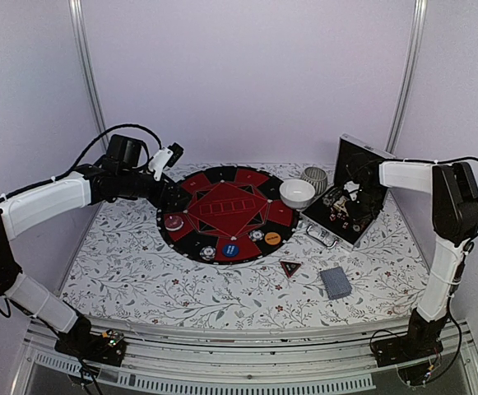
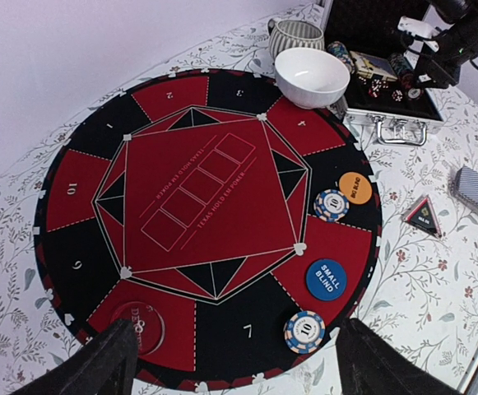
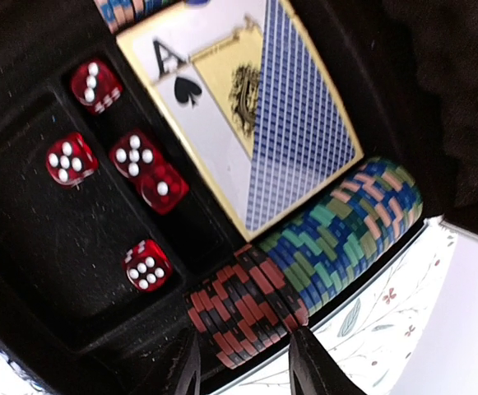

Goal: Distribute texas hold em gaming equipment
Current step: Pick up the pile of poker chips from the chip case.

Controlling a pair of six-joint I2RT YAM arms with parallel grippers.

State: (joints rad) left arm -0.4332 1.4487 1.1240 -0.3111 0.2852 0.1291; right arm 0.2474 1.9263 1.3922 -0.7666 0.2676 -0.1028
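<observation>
Chip retrieval in hand: right tool [image 3: 247, 337] half-open astride red-black chips [image 3: 239, 309] in case [image 1: 350, 234] at three o'clock of mat [image 1: 222, 206], grip unconfirmed; left tool [image 2: 237, 329] wide, empty; next, close and lift.

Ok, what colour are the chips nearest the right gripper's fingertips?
Red-and-black striped poker chips, clearest in the right wrist view.
</observation>
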